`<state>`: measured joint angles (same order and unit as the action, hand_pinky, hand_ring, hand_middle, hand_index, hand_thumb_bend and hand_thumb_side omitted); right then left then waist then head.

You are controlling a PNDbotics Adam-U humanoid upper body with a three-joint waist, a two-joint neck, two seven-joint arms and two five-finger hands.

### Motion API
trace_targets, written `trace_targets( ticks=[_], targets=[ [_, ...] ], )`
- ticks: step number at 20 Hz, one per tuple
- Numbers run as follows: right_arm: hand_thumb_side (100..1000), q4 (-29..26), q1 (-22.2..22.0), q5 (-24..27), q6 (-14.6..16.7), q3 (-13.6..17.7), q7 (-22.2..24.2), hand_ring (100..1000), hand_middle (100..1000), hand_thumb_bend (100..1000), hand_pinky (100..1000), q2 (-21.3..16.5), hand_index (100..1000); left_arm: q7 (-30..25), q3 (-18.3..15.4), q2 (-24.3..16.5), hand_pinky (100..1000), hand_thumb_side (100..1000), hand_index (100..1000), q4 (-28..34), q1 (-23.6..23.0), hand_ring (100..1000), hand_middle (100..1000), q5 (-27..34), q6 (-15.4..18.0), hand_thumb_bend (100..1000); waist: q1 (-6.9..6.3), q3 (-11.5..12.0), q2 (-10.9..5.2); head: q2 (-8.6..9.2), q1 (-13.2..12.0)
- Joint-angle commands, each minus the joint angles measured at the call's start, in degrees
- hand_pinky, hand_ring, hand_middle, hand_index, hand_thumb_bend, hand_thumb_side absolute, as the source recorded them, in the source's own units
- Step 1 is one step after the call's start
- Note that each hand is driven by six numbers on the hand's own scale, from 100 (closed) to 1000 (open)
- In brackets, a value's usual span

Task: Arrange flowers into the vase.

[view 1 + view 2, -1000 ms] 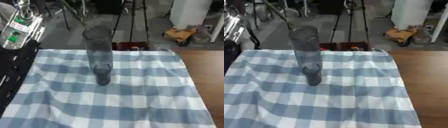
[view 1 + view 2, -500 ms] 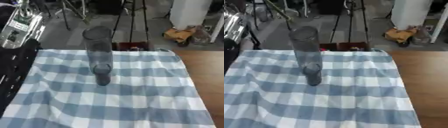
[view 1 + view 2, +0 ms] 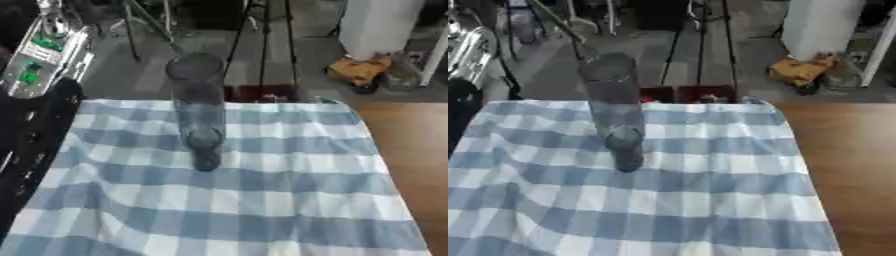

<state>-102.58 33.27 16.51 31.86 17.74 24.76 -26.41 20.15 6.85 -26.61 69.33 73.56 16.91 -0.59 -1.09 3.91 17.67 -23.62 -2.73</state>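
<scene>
A tall clear glass vase (image 3: 198, 105) stands upright near the middle of the blue and white checked cloth (image 3: 262, 200). It holds nothing that I can see. No flowers lie on the cloth. My left arm (image 3: 35, 135), black with a silver upper part bearing green labels, runs down the left edge of the left eye view, and its hand is out of frame. My right arm and hand do not show in either view.
Bare brown wooden tabletop (image 3: 850, 165) lies to the right of the cloth. Something dark red (image 3: 702, 93) sits just past the cloth's far edge. Beyond it are tripod legs (image 3: 262, 45), a white cabinet (image 3: 381, 25) and a yellow object (image 3: 357, 72) on the floor.
</scene>
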Motion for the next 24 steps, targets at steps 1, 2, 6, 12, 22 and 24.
trace_targets(
  ticks=[1,2,6,12,22,24],
  targets=[
    [1000,-1.3,0.7,-0.2,-0.1,0.6,-0.3,780,767,100,680,-0.7,796,-0.3,0.0,-0.6,100,638,191,0.6,0.9,100,100,-0.8,-0.2,100,0.13,-0.1,-1.51,0.11,-0.1],
    [1000,-1.3,0.7,-0.2,-0.1,0.6,-0.3,780,767,100,680,-0.7,796,-0.4,0.0,-0.5,100,637,191,0.4,0.9,100,100,-1.0,-0.3,100,0.13,-0.1,-1.49,0.12,-0.1],
    [1000,-1.4,0.8,-0.3,-0.3,0.6,-0.3,780,767,100,680,-0.6,796,-0.6,0.2,-0.2,100,635,190,-0.1,0.6,100,100,-1.6,-0.4,100,0.13,-0.1,-1.29,0.33,-0.2],
    [1000,-1.4,0.8,-0.3,-0.2,0.8,-0.2,780,767,100,679,-0.6,795,-0.9,0.2,0.4,100,634,190,-0.8,0.4,100,100,-2.2,-0.3,100,0.2,-0.5,-0.84,0.79,-0.4],
    [1000,-1.6,0.6,-0.7,-0.6,1.1,0.1,781,766,100,678,-0.5,794,-1.8,0.9,1.3,100,624,190,-1.2,0.9,100,100,-2.6,-0.6,100,-0.2,-0.7,-0.5,0.7,-0.5],
    [1000,-1.6,0.6,-0.7,-0.8,1.2,0.1,781,766,100,677,-0.5,794,-2.0,1.1,1.5,100,621,189,-1.4,0.9,100,100,-2.9,-0.7,100,-0.28,-0.8,-0.5,0.77,-0.6]
  ],
)
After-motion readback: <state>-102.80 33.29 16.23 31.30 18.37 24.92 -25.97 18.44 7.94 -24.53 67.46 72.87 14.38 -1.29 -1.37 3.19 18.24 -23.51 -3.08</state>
